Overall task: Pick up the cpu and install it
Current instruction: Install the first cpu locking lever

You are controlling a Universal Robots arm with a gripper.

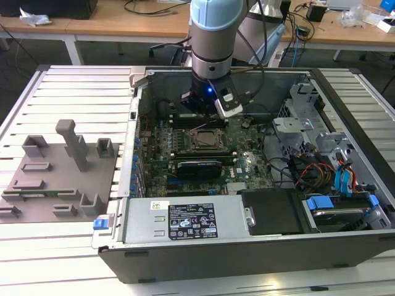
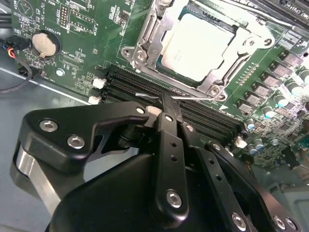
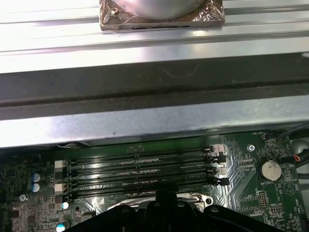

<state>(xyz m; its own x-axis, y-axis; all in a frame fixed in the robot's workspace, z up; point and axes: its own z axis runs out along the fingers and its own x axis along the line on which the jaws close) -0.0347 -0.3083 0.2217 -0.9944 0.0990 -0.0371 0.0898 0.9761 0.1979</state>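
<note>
Cpu (image 2: 200,46), its pale metal top plate facing up, is lying flat inside the socket frame (image 2: 145,46) near the middle of the motherboard (image 1: 185,139), which is sitting in the open computer case (image 1: 345,253) on the slatted worktop (image 1: 62,246). In the second wrist view the gripper (image 2: 166,107) is hanging just above the memory slots (image 2: 207,116) that are running alongside the socket, so the chip is lying just beyond the fingertips, across those slots and apart from them, with nothing between the fingers. The jaws are looking pressed together, the two black fingers meeting in a single narrow tip. Being square, the chip is showing no long axis; its edges are running roughly parallel to the slots. In the exterior view the single arm (image 1: 213,31) is reaching down over the far side of the board, with a long black card (image 1: 197,168) lying on the near side of the socket. A grey fixture tray (image 1: 55,179) is resting on the worktop toward the exterior view's left edge.
</note>
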